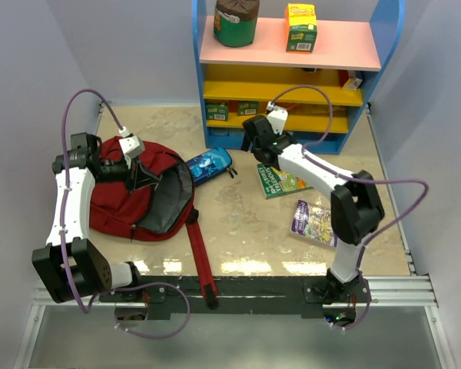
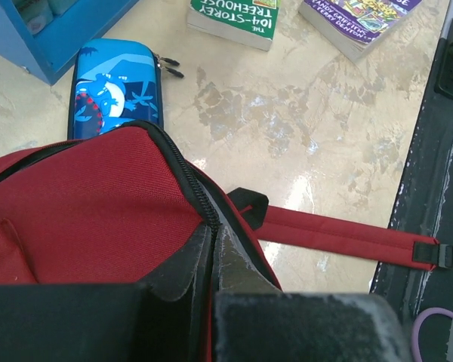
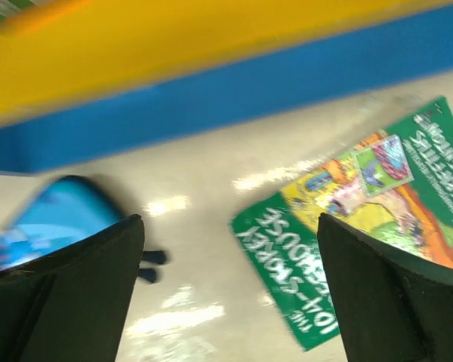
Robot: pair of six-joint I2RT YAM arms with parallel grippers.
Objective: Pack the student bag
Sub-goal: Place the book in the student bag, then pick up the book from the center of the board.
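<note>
The dark red student bag lies at the table's left, and its main opening gapes to show grey lining. My left gripper is shut on the bag's zippered rim and holds that edge up; in the left wrist view the left gripper pinches the rim between both jaws. My right gripper hovers open near a green book, to the right of the blue pencil case. Nothing lies between the jaws of the right gripper.
A purple book lies right of the green book. The pencil case sits just beyond the bag's top. A blue and yellow shelf unit stands at the back. One red strap runs over the table's near edge.
</note>
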